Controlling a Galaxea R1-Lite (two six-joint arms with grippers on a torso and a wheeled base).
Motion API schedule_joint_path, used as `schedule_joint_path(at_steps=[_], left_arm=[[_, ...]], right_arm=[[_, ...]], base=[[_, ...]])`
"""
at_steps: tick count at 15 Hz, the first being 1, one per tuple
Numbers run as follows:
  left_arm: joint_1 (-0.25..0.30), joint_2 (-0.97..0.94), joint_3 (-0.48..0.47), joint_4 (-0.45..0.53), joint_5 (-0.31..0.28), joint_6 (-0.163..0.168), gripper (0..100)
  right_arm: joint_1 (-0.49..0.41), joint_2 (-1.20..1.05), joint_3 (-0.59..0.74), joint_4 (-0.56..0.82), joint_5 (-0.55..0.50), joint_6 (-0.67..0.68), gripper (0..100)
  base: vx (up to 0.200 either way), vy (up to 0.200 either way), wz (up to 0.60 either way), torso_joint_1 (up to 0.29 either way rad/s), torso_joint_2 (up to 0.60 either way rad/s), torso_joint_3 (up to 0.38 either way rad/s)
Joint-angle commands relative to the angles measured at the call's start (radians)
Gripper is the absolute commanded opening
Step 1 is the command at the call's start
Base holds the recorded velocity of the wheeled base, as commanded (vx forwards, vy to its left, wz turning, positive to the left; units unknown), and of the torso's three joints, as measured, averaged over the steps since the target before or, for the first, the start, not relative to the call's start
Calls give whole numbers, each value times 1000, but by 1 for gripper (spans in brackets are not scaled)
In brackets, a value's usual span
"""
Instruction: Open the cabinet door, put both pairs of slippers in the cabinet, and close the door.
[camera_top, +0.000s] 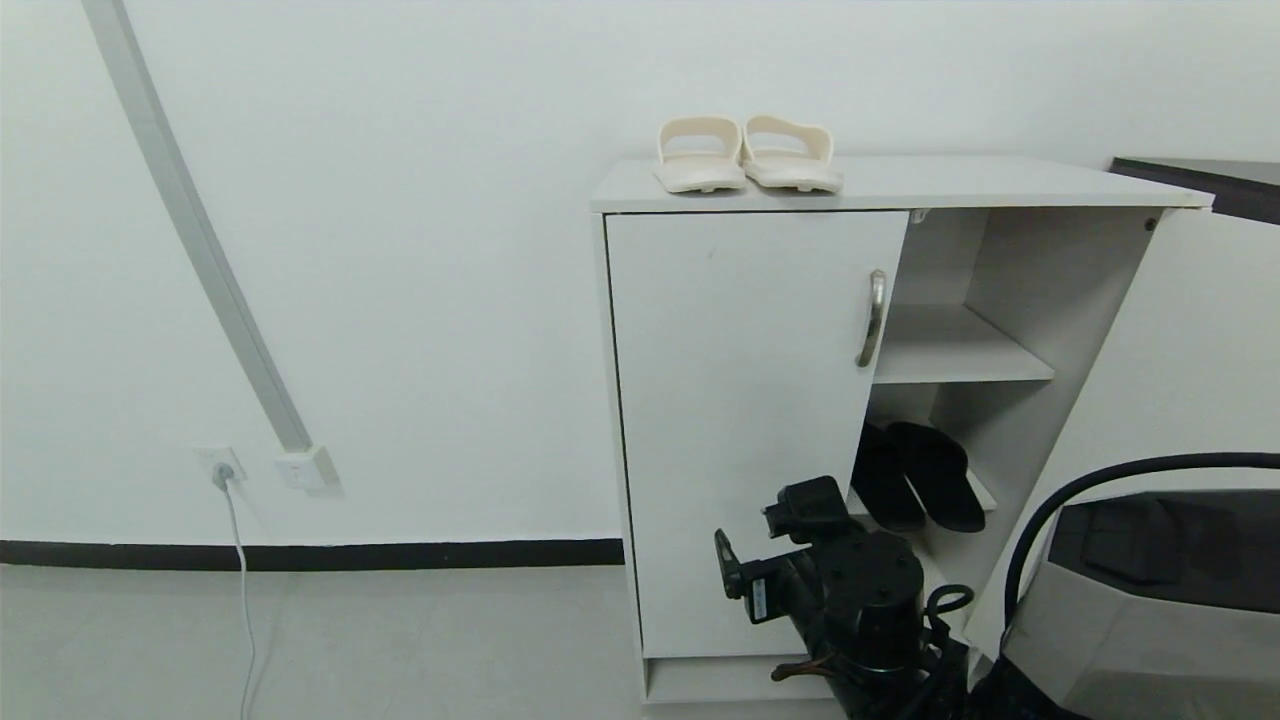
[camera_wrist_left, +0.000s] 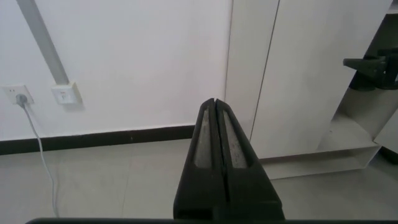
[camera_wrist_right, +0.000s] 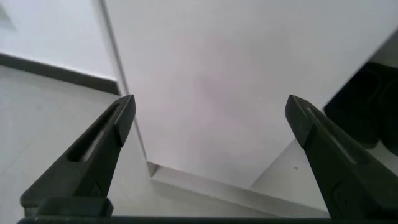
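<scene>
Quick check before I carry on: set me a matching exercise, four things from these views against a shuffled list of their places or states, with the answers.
Things:
1. cream slippers
2. black slippers
3. left end effector
4. right end effector

Places or states:
A. open, nothing between its fingers
B. inside the cabinet, low down, behind the open door side
C. on top of the cabinet
D. shut, holding nothing

Pairs: 1-C, 2-B, 3-D, 4-A
</scene>
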Motion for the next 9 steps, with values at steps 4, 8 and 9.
schedule_joint_path(at_steps=[4, 8, 9], left_arm=[[0, 0, 0, 0, 0, 0, 0], [0, 0, 0, 0, 0, 1, 0], [0, 0, 0, 0, 0, 1, 0]], right_arm=[[-2, 3, 3, 0, -1, 0, 100], [-2, 13, -5, -1, -1, -1, 100], [-2, 10, -6, -6, -1, -1, 100]], base=[[0, 0, 0, 0, 0, 0], [0, 0, 0, 0, 0, 0], [0, 0, 0, 0, 0, 0]])
